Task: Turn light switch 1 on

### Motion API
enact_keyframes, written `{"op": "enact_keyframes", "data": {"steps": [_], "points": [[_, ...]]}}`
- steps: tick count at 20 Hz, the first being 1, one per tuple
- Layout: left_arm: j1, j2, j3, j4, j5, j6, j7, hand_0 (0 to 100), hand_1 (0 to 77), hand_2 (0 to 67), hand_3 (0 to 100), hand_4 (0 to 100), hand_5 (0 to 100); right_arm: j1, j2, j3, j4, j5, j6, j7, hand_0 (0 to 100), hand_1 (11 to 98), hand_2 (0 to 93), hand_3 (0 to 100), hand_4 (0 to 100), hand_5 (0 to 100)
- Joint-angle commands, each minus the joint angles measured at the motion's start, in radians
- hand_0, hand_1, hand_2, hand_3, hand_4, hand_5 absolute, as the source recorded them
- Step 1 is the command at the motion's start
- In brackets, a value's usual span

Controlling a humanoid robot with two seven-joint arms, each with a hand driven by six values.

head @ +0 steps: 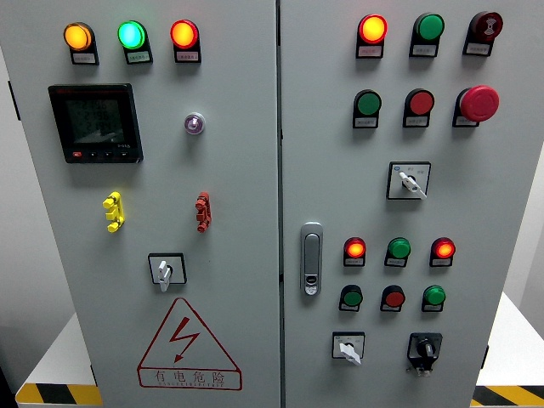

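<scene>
On the grey cabinet [255,357], which fills the view, two doors meet at a seam down the middle.

The left door carries:
- three lit lamps along the top: orange [77,36], green [132,35] and red [184,34]
- one black display [94,122]
- one small silver button [194,123]
- one yellow clip [113,212] and one red clip [202,212]
- one turn switch [166,270]
- one red warning triangle [188,346]

The right door carries:
- three glowing red lamps: one at the top [372,29] and two lower down [355,249] [443,248]
- five green round buttons and three dark red ones
- one red mushroom button [478,103]
- one metal door handle [312,258] by the seam
- three more turn switches: an upper white one [409,180], a lower white one [348,347] and a black one [424,348]

That makes four turn switches in all. Each is a small knob on a square plate. The left door's knob is pale and points straight down, below the two clips and above the triangle. The upper white knob slants down to the right.

The labels are too small to read, so I cannot tell which switch is number 1.

Neither robot hand shows in the view, so the state of the fingers cannot be told.
</scene>
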Motion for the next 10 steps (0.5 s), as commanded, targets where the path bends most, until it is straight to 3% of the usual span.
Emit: {"op": "enact_keyframes", "data": {"steps": [1, 10], "points": [[0.000, 0.001, 0.001, 0.000, 0.001, 0.018, -0.027, 0, 0.0, 0.0, 0, 0, 0, 0.000, 0.0007, 0.000, 0.000, 0.000, 0.000, 0.000, 0, 20.0, 0.0, 20, 19, 10], [0.000, 0.004, 0.001, 0.002, 0.017, 0.040, -0.037, 0, 0.0, 0.0, 0, 0, 0, 0.000, -0.0008, 0.000, 0.000, 0.000, -0.002, 0.000, 0, 19.8, 0.0, 20, 19, 10]]}}
